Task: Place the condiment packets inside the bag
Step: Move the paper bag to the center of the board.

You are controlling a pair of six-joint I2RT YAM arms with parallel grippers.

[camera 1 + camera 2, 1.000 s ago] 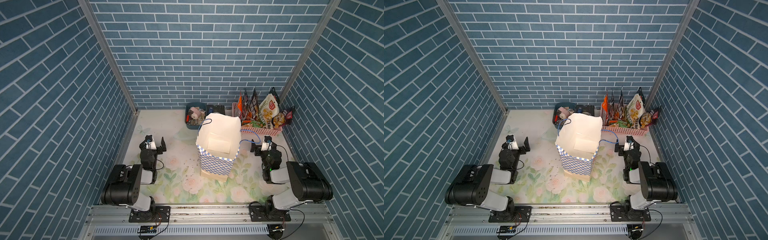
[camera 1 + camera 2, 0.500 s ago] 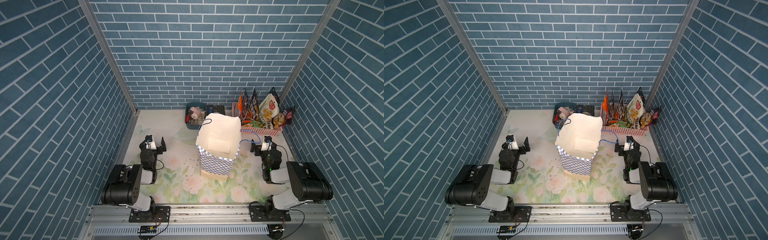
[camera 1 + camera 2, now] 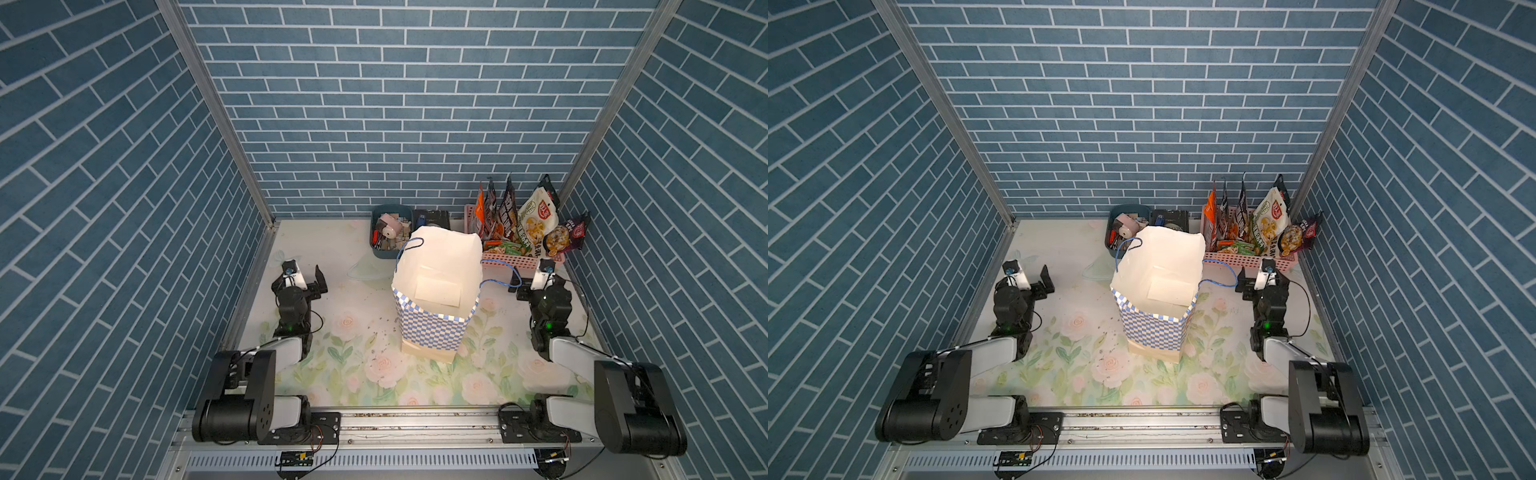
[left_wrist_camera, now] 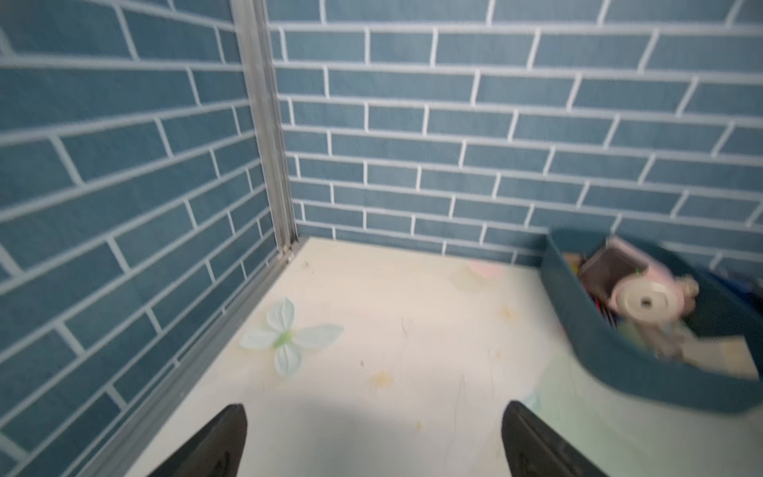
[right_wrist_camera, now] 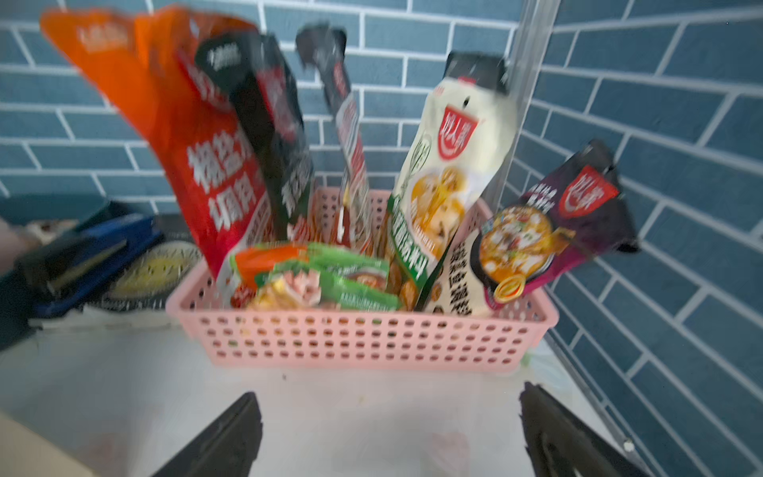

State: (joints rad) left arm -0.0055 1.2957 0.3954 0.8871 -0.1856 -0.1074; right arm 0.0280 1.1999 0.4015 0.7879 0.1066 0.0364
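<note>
Several condiment packets (image 5: 446,165) stood in the pink basket (image 5: 371,334), none visible in the bag (image 3: 436,266) mid-surface, and with jaws spread empty on the left gripper (image 4: 373,406) and right gripper (image 5: 388,413), the first pick looked pending, probably needing the right one to reach into the basket.

Glossy condiment packets (image 5: 454,165) fill a perforated plastic basket (image 5: 371,338) just ahead of the right gripper (image 5: 390,396); the bag (image 3: 432,328) beside it is matt paper.
</note>
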